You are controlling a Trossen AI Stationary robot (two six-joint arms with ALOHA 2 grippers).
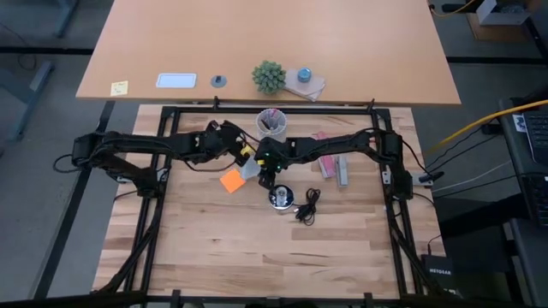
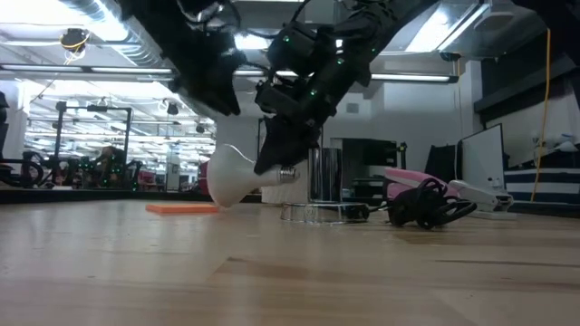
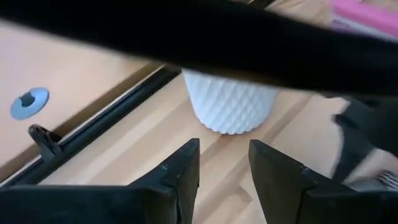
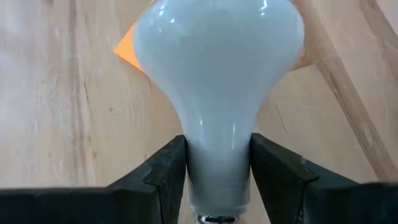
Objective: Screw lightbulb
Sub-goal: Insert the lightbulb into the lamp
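The lightbulb (image 4: pixel 217 68) is white, with a rounded wide end and a narrow neck. It sits mid-table beside an orange note (image 1: pixel 231 180). My right gripper (image 1: pixel 264 171) is shut on it. In the low view its wide end (image 2: pixel 225 181) hangs close to the tabletop; whether it touches, I cannot tell. The round silvery fitting (image 1: pixel 281 198) with its black cord (image 1: pixel 306 205) lies just nearer. My left gripper (image 3: pixel 224 149) is open with nothing between its fingers, raised near the white cup of pens (image 3: pixel 233 106). My right gripper pinches the lightbulb's narrow neck (image 4: pixel 217 168), just above the metal base, between its two fingers. The fingers slant down from the table's right side. The bulb points away from the gripper, wide end toward the table's left and tilted downward.
The patterned cup of pens (image 1: pixel 272 122) stands at the table's far middle. Pink and grey items (image 1: pixel 332 164) lie right of centre. A black frame rail (image 1: pixel 274 108) edges the far side. Beyond it, a desk carries a small plant (image 1: pixel 269 77).
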